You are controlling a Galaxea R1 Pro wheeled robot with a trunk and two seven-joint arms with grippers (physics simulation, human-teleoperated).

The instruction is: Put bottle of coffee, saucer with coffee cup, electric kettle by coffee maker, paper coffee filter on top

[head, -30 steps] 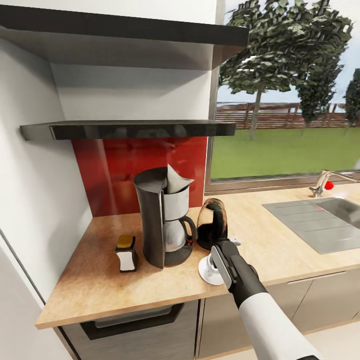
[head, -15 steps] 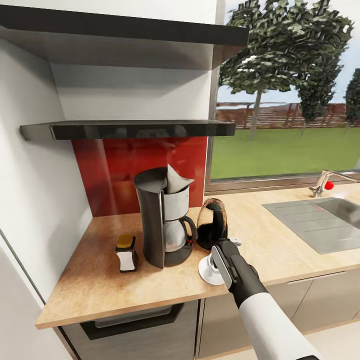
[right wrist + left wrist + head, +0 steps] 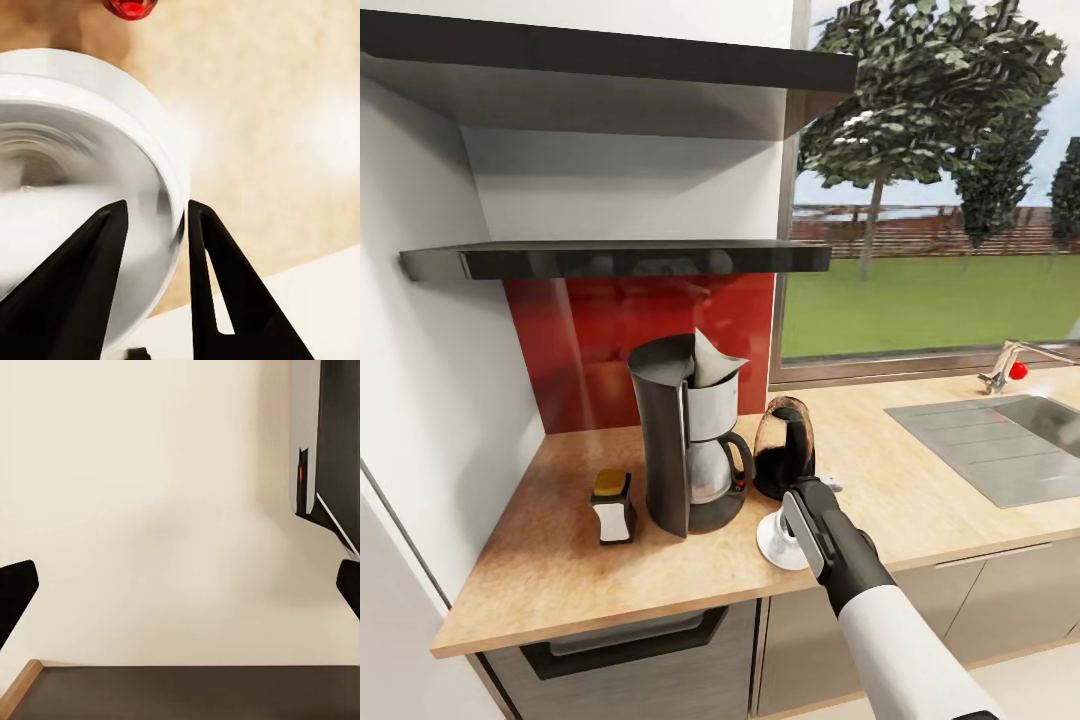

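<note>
My right gripper (image 3: 154,225) has its fingers (image 3: 217,277) clamped on the rim of the cup (image 3: 75,187), one inside, one outside. In the head view the cup sits on the saucer (image 3: 770,545) at lower centre, near the counter's (image 3: 920,480) front edge. Just behind stands the kettle (image 3: 783,448), with the coffee maker (image 3: 685,440) to its left, a paper filter (image 3: 712,360) on top. The bottle (image 3: 613,506) stands further left. My left gripper (image 3: 180,585) hangs spread wide over pale floor. The black shelf (image 3: 620,258) crosses the upper left.
</note>
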